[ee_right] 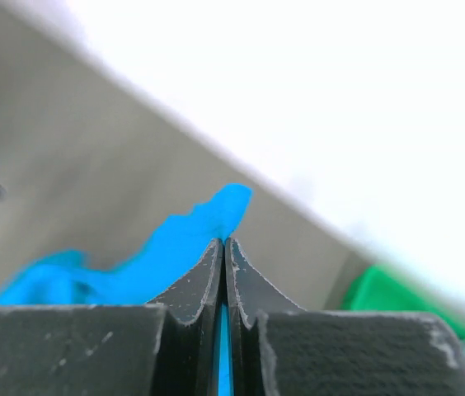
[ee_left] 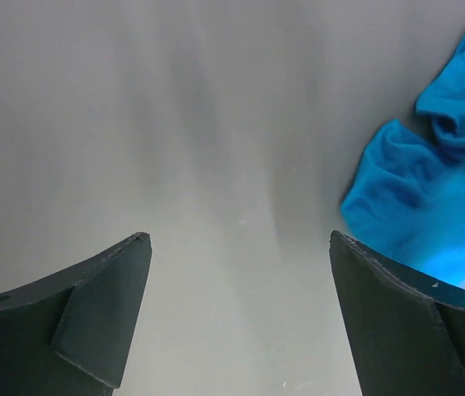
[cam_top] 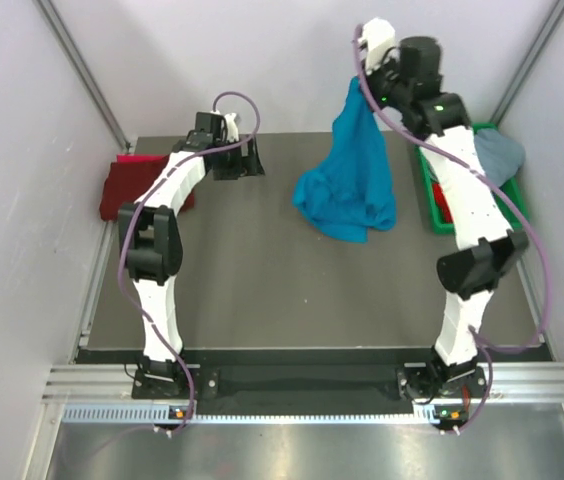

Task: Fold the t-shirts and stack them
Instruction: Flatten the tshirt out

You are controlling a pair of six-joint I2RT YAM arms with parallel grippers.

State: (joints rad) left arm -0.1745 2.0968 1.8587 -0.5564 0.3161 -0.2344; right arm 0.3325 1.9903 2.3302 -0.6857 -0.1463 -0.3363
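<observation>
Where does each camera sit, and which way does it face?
Top external: above and behind the robot, looking down on the table; left arm and right arm show.
Left wrist: faces the table past the left gripper, its fingers open.
Right wrist: looks along the right gripper, shut on the turquoise t-shirt.
Shared: all three show that t-shirt.
</observation>
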